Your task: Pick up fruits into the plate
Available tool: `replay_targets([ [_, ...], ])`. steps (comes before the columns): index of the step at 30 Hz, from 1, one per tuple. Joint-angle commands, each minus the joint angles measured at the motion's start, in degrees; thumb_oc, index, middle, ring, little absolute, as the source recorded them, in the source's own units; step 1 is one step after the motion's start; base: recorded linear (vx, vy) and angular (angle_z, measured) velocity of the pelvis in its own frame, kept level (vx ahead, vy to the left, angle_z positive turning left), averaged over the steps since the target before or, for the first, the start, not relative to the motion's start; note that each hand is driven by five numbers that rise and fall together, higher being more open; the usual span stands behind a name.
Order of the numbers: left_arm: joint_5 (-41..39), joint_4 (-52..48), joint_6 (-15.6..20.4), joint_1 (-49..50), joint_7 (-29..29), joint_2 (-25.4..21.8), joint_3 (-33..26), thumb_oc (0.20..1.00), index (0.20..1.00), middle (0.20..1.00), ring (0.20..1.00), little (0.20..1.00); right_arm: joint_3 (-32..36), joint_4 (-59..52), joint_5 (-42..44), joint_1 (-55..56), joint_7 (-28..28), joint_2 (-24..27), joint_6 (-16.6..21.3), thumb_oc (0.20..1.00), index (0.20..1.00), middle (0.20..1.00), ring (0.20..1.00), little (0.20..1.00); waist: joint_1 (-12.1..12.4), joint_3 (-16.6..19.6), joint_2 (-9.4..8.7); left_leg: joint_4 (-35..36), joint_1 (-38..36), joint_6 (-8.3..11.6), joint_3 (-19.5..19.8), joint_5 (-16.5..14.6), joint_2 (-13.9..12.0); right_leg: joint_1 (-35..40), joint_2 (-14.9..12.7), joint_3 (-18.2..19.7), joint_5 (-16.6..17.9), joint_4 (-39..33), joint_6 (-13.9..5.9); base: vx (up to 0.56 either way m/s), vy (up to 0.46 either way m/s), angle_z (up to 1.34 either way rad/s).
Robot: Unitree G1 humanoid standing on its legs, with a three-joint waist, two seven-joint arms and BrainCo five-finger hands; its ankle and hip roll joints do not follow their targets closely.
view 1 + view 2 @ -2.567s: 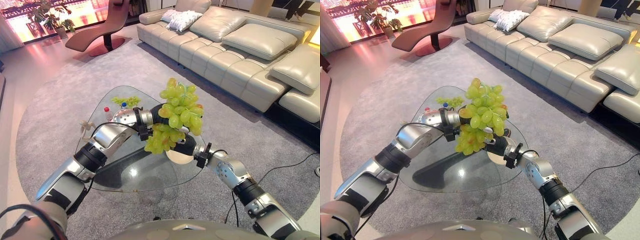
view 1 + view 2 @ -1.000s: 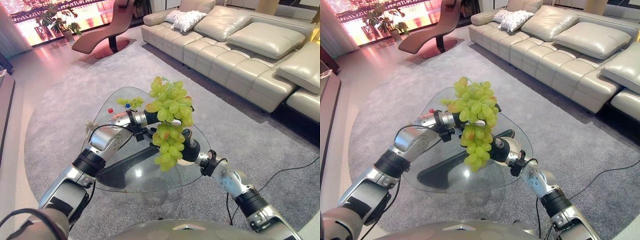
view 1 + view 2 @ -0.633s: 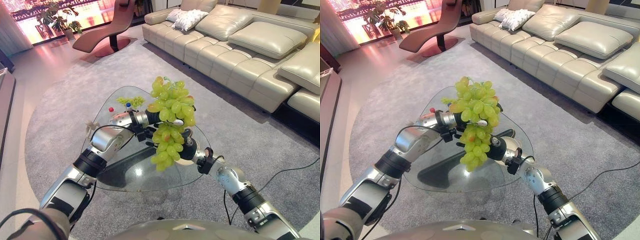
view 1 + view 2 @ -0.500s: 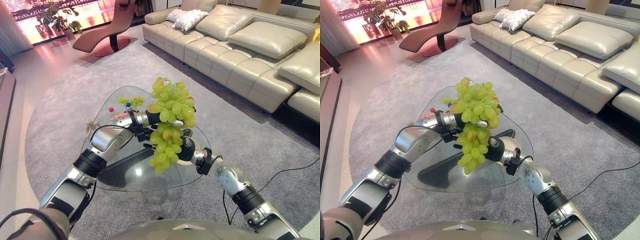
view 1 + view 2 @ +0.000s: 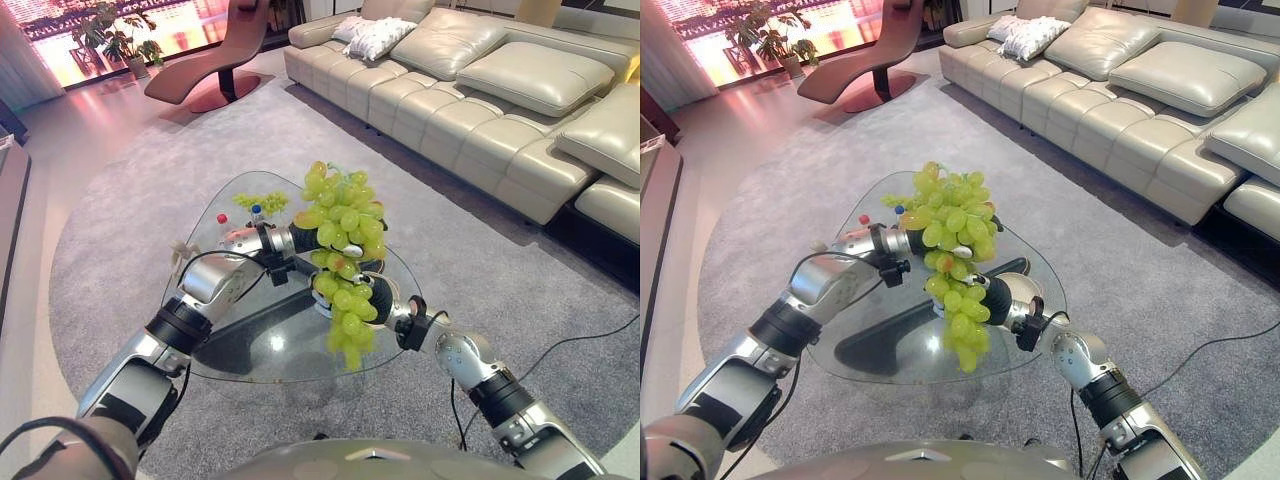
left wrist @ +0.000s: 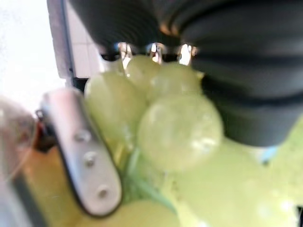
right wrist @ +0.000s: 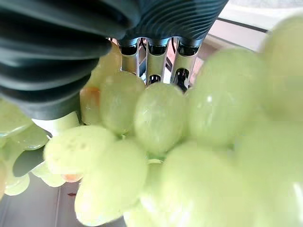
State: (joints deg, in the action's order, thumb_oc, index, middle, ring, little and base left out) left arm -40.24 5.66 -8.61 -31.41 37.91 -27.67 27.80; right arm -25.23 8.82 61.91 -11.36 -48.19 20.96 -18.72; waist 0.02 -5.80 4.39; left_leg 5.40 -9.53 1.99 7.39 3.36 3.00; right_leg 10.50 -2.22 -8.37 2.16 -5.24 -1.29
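my left hand [image 5: 300,238] clamped on big bunch of green grapes [image 5: 343,240], held above clear glass table [image 5: 262,345] | my right hand [image 5: 378,298] under bunch, grip hidden, cannot tell | small green grape cluster [image 5: 259,201] beyond my left hand

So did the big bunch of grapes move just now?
Yes. The grapes now hang lower than a moment ago, their tip reaching down toward the near edge of the glass table.

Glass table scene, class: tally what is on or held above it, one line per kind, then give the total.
Large grape bunch, held above the glass table: 1
Small grape bunch on the table: 1
Small bottles, red cap and blue cap: 2
Plate: 1
Small figurine: 1
Total: 6
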Motion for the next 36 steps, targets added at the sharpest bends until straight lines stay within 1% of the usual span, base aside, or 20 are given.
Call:
replay_targets([
  [1,0.9,3.8,2.4,-3.5,-0.3,0.7,0.1,0.200,0.200,0.200,0.200,0.200,-1.0,-4.7,4.1,-4.8,-3.7,-3.9,1.2,0.200,0.200,0.200,0.200,0.200,0.9,-0.1,-2.29,-2.7,-2.3,-0.13,-7.4,-8.5,-0.6,0.9,-2.4,-0.2,-4.1,1.3,-4.25,0.00,0.000,0.00],
  [10,0.8,4.4,1.9,-3.0,-1.7,1.2,-0.7,0.200,0.200,0.200,0.200,0.200,-0.7,-4.3,4.2,-4.3,-3.7,-4.3,1.4,0.200,0.200,0.200,0.200,0.200,1.0,-0.1,-2.29,-2.8,-2.2,-0.07,-7.4,-8.5,-0.7,1.0,-2.3,-0.3,-4.2,1.3,-4.16,0.00,0.000,0.00],
  [11,0.3,4.6,1.1,-2.5,-2.0,1.4,-1.1,1.000,1.000,1.000,1.000,1.000,-0.7,-4.1,4.2,-4.2,-3.3,-4.4,1.8,0.200,0.200,0.200,0.200,0.200,1.0,-0.2,-2.24,-2.9,-2.2,-0.01,-7.4,-8.4,-0.7,0.9,-2.3,-0.3,-4.2,1.4,-4.09,0.00,0.000,0.00],
  [16,0.7,6.0,1.3,-0.8,-2.6,1.6,-2.2,1.000,1.000,1.000,1.000,1.000,0.2,-3.5,3.7,-3.1,-2.9,-4.4,2.5,0.200,0.200,0.200,0.200,0.200,0.9,-0.3,-2.27,-2.9,-2.3,-0.12,-7.4,-8.5,-0.7,1.0,-2.2,-0.2,-4.2,1.3,-4.11,0.00,0.000,0.00],
  [19,0.5,6.4,1.4,1.6,-3.0,0.7,-4.2,1.000,1.000,1.000,1.000,1.000,1.6,-3.0,3.0,-1.5,-2.9,-3.8,2.6,0.200,0.200,0.200,0.200,0.200,0.8,-0.2,-2.29,-2.8,-2.4,-0.15,-7.7,-8.5,-0.8,0.9,-2.2,0.0,-4.2,1.3,-4.13,0.00,0.000,0.00],
  [24,0.9,6.0,2.1,7.2,-2.7,-1.6,-8.5,1.000,1.000,1.000,1.000,1.000,4.8,-1.9,0.1,2.6,-4.0,-1.9,3.9,0.200,0.200,0.200,0.200,0.200,0.9,-0.4,-2.43,-2.8,-2.4,-0.26,-8.0,-8.7,-1.0,0.9,-2.1,0.1,-4.2,1.1,-4.08,0.00,0.001,-0.01],
  [26,2.0,5.6,2.4,11.5,-3.1,-2.9,-11.4,1.000,1.000,1.000,1.000,1.000,7.5,-1.0,-2.1,5.1,-4.5,-0.2,4.9,0.200,0.200,0.200,0.200,0.200,1.0,-0.7,-2.60,-2.9,-2.3,-0.37,-8.1,-8.8,-1.1,0.8,-2.1,0.2,-4.2,1.2,-4.01,0.00,0.000,0.00],
  [28,2.4,5.7,2.3,13.1,-3.3,-3.3,-12.4,1.000,1.000,1.000,1.000,1.000,8.6,-0.5,-3.0,5.8,-4.5,0.5,5.2,0.200,0.200,0.200,0.200,0.200,1.0,-0.8,-2.67,-3.0,-2.2,-0.40,-8.1,-8.8,-1.1,0.8,-2.1,0.2,-4.2,1.2,-3.98,0.02,0.004,-0.01],
  [29,4.4,6.2,2.4,16.7,-4.2,-4.1,-14.6,1.000,1.000,1.000,1.000,1.000,11.2,0.4,-4.2,7.0,-4.2,2.1,5.7,0.200,0.200,0.200,0.200,0.200,1.1,-1.1,-2.85,-3.2,-2.2,-0.42,-8.1,-8.8,-1.2,0.8,-2.1,0.1,-4.2,1.3,-3.92,0.04,0.010,-0.02],
  [30,5.1,6.3,2.5,17.7,-4.8,-4.2,-15.0,1.000,1.000,1.000,1.000,1.000,11.8,0.7,-4.5,7.4,-4.1,2.5,5.9,0.200,0.200,0.200,0.200,0.200,1.1,-1.2,-2.88,-3.2,-2.2,-0.42,-8.1,-8.8,-1.2,0.8,-2.1,0.1,-4.2,1.3,-3.91,0.05,0.014,0.00],
  [32,7.5,7.9,3.0,20.7,-6.5,-4.7,-16.4,1.000,1.000,1.000,1.000,1.000,14.1,1.6,-6.0,8.2,-3.3,3.9,6.7,0.200,0.200,0.200,0.200,0.200,1.2,-1.7,-3.06,-3.5,-1.9,-0.44,-8.0,-8.8,-1.3,0.6,-2.0,-0.1,-4.2,1.5,-3.84,0.00,0.000,0.00],
  [36,9.8,12.5,3.0,26.8,-8.3,-5.1,-19.7,1.000,1.000,1.000,1.000,1.000,18.8,3.4,-10.2,9.9,-0.7,6.6,8.7,0.200,0.200,0.200,0.200,0.200,1.5,-2.7,-3.34,-3.9,-1.3,-0.43,-7.7,-8.7,-1.3,0.0,-1.9,-0.4,-4.2,1.9,-3.57,0.00,0.000,0.00],
])
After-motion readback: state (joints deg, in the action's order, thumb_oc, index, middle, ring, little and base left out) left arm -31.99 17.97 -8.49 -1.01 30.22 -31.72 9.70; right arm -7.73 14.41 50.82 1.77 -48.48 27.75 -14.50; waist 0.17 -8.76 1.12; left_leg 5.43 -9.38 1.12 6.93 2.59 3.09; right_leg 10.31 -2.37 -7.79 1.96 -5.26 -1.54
